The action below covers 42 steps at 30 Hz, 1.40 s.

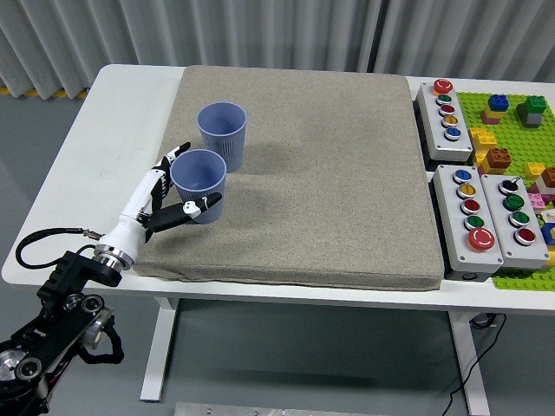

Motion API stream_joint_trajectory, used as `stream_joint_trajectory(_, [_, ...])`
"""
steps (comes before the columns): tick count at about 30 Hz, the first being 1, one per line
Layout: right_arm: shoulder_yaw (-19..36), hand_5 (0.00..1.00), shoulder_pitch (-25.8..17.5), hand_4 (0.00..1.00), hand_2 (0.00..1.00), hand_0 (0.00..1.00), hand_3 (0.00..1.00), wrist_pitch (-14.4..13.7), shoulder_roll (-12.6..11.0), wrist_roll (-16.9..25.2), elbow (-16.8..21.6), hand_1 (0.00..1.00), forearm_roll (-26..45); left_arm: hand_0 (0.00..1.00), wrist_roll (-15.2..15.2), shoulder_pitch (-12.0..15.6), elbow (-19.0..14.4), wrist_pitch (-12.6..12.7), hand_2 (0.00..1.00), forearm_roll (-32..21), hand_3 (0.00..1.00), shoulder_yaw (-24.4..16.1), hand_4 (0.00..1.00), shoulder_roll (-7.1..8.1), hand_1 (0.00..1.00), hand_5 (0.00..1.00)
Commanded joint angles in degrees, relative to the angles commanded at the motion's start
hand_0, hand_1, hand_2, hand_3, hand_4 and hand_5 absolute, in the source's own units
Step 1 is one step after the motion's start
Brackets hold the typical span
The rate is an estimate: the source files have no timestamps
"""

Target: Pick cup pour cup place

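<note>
Two blue ribbed paper cups stand upright on the grey mat [347,173]. The far cup [222,132] is just behind the near cup [201,189]. My left hand [194,177] reaches in from the lower left and brackets the near cup. Its thumb [205,206] lies across the cup's lower front, and its fingers [176,156] stretch straight along the cup's left side up to the rim. The hand is open and the cup still rests on the mat. My right hand is out of view.
Three grey button boxes [447,111] [469,215] [519,217] line the mat's right edge. Beside them lies a green baseplate [512,130] with several coloured bricks. Bare white table [104,147] lies left of the mat.
</note>
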Motion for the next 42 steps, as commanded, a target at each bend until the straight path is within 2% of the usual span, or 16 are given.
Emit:
stream_joint_trajectory(18, [-0.2,0.002,0.1,0.002,0.507,0.640,0.578,-0.2,0.1,-0.1,0.0,0.600,0.3,0.979,0.7,-2.3,4.0,-0.4,0.998,0.4,0.998,0.5,0.962,-0.79,0.960,0.275])
stream_joint_trajectory(29, [-0.3,0.002,0.2,0.002,0.508,0.640,0.578,-0.3,0.1,0.0,0.0,0.600,0.5,0.965,0.3,-3.4,5.3,0.6,0.998,0.0,0.998,1.1,0.955,-1.10,0.947,0.259])
stream_joint_trajectory(30, [-0.3,0.002,0.2,0.002,0.507,0.640,0.577,-0.3,0.1,0.0,0.0,0.600,0.5,0.934,0.3,-3.4,5.4,0.6,0.998,0.0,0.998,1.1,0.960,-1.11,0.909,0.261])
stream_joint_trajectory(35, [-0.4,0.002,0.2,0.002,0.507,0.640,0.577,-0.3,0.1,-0.1,0.0,0.600,0.5,0.934,0.5,-3.7,5.9,0.4,0.998,-0.2,0.998,1.3,0.960,-1.20,0.909,0.261])
stream_joint_trajectory(36, [-0.4,0.002,0.2,0.002,0.507,0.639,0.577,-0.3,0.1,-0.1,0.0,0.600,0.4,0.852,0.6,-3.7,5.9,0.3,0.998,-0.1,0.998,1.3,0.962,-1.19,0.850,0.268])
stream_joint_trajectory(41, [-0.3,0.002,0.0,0.002,0.507,0.639,0.577,-0.3,0.1,-0.1,0.0,0.600,0.3,0.852,0.7,-3.6,5.8,0.2,0.998,0.1,0.998,1.6,0.962,-1.27,0.850,0.268])
stream_joint_trajectory(42, [-0.3,0.002,0.0,0.002,0.507,0.640,0.578,-0.3,0.1,-0.2,0.0,0.600,0.3,0.805,0.7,-3.6,5.6,0.3,0.949,0.2,0.998,1.8,0.953,-1.24,0.786,0.256])
